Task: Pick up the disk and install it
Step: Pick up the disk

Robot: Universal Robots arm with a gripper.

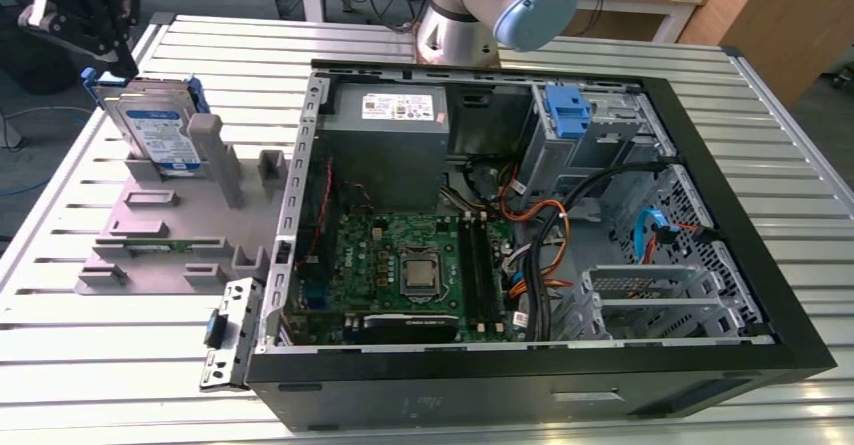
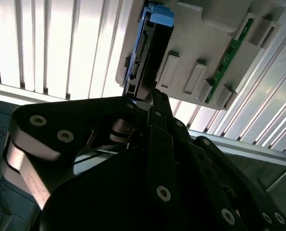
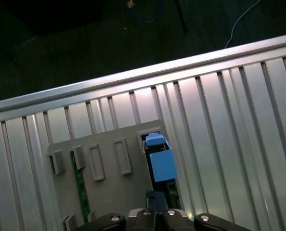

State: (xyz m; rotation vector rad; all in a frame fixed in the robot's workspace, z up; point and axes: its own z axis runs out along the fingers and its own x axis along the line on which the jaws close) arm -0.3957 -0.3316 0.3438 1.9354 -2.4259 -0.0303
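Note:
The disk (image 1: pixel 158 135), silver-grey with a white-and-blue label and blue side rails, stands on edge in a slot of the grey holder (image 1: pixel 160 235) at the exterior view's left. My black gripper (image 1: pixel 118 60) hangs right over the disk's far upper end, at or just above its top edge. In the second wrist view the disk (image 2: pixel 143 53) appears edge-on, reaching down to the gripper (image 2: pixel 143 98). In the first wrist view its blue rail (image 3: pixel 161 163) lies just ahead of the gripper (image 3: pixel 155 214). The frames do not reveal contact.
The open computer case (image 1: pixel 534 365) lies to the right of the holder, with a grey power supply (image 1: pixel 390 115), a motherboard (image 1: pixel 414 265) and a blue latch piece (image 1: pixel 566 113) at the drive bay. A green memory stick (image 2: pixel 229 57) sits in the holder. Everything rests on a slatted metal table (image 1: pixel 80 365).

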